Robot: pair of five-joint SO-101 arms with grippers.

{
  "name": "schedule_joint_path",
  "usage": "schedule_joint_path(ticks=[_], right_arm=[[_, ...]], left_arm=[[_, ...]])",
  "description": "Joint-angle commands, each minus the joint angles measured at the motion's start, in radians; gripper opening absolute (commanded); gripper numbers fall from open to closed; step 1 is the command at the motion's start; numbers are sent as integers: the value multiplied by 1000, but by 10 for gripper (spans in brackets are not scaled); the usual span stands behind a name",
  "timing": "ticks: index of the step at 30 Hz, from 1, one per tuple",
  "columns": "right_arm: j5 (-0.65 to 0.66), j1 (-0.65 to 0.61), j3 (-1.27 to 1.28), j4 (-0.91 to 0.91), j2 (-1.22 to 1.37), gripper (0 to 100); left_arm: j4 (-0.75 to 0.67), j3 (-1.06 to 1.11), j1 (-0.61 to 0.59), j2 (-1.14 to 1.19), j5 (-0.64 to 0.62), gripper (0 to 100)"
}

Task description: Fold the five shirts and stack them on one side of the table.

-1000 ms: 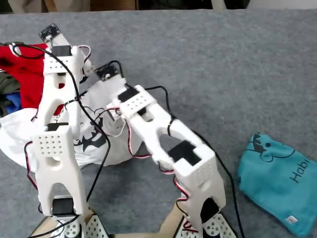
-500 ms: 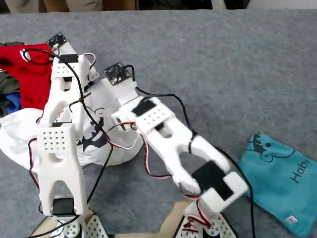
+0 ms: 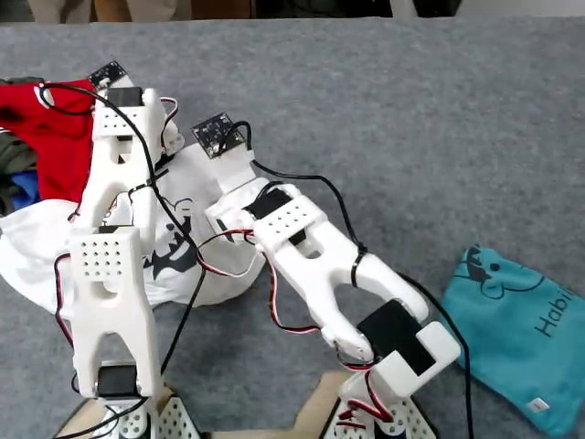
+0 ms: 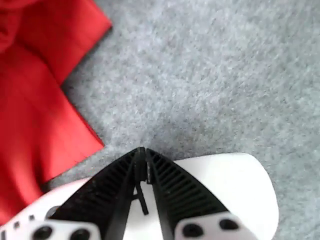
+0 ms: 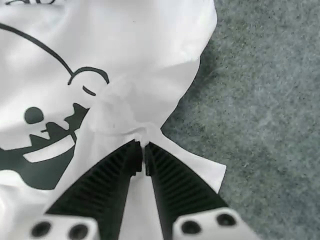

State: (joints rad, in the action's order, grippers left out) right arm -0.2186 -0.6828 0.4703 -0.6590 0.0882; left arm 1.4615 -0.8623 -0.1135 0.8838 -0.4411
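A white shirt (image 3: 183, 265) with a black print lies crumpled on the left half of the grey table, partly under both arms. My left gripper (image 4: 144, 152) is shut on nothing, close to the red shirt (image 4: 35, 100). My right gripper (image 5: 142, 142) is shut on a bunched fold of the white shirt (image 5: 115, 60). In the high view the left arm (image 3: 114, 192) and the right arm (image 3: 311, 256) both stretch over the cloth. A folded teal shirt (image 3: 512, 329) lies at the right.
The red shirt (image 3: 50, 128) lies at the far left, with green and blue clothes (image 3: 14, 178) heaped beside it at the table's edge. Loose black and red cables (image 3: 238, 265) hang off both arms. Bare grey table (image 3: 411, 119) spreads across the back and right.
The right arm has stretched out and risen, its elbow swinging right, and its wrist has shifted a little to the right. The left arm's wrist has moved slightly right.
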Motion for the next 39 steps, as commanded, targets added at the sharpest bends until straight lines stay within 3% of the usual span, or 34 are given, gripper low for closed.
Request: schedule_joint_path(ticks=[1, 7, 13, 19, 23, 27, 31, 39], right_arm=[[-2, 27, 1, 18, -65, 15], [-3, 27, 1, 18, -64, 15], [2, 24, 2, 17, -64, 15], [-2, 27, 2, 14, -65, 15], [2, 27, 22, 18, -73, 15], [2, 25, 22, 18, -73, 15], [2, 25, 22, 18, -73, 15], [3, 25, 22, 18, -73, 15]], left_arm=[[40, -106, -17, -25, -6, 21], [295, -448, 31, -61, 106, 24], [249, -460, 46, 47, 117, 33], [244, -480, 87, 170, 107, 243], [230, -485, 77, 197, 107, 272], [190, -485, 60, 246, 106, 230], [107, -485, 9, 294, 106, 14], [92, -540, -123, 300, -15, 19]])
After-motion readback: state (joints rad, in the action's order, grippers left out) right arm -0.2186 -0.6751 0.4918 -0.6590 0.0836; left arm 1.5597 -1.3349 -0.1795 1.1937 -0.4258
